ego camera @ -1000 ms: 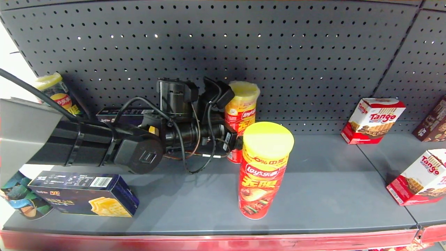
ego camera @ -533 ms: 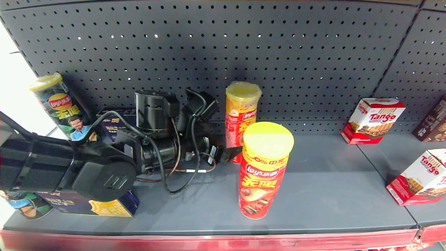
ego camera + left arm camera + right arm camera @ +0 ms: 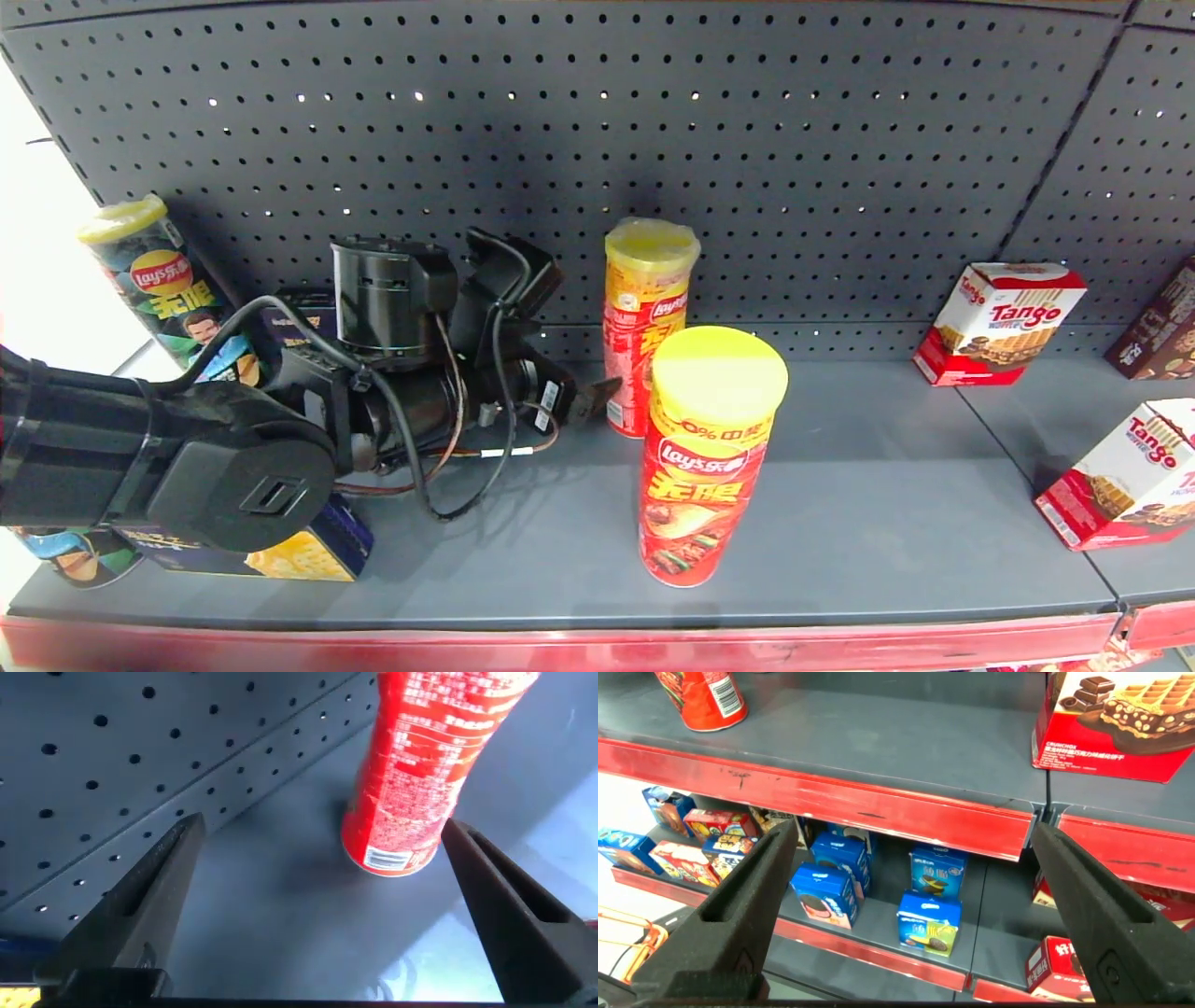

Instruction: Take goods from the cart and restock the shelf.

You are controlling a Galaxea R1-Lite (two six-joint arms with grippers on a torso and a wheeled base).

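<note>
Head view gives us the shelf (image 3: 887,485) with two chip cans upright on it, the rear can (image 3: 649,317) by the pegboard (image 3: 747,140), the front can (image 3: 714,457) nearer the edge. We judge such a tube light, stiff, smooth and quick to tip, best pinched across its middle. Just beside the rear can our left gripper (image 3: 597,399) stands spread and empty; the right gripper (image 3: 913,829) is spread empty too.

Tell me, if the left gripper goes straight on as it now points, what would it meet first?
Most likely the rear red chip can, near its base: the open left gripper points at it, with bare shelf between. The exact gap is hard to judge.
</note>
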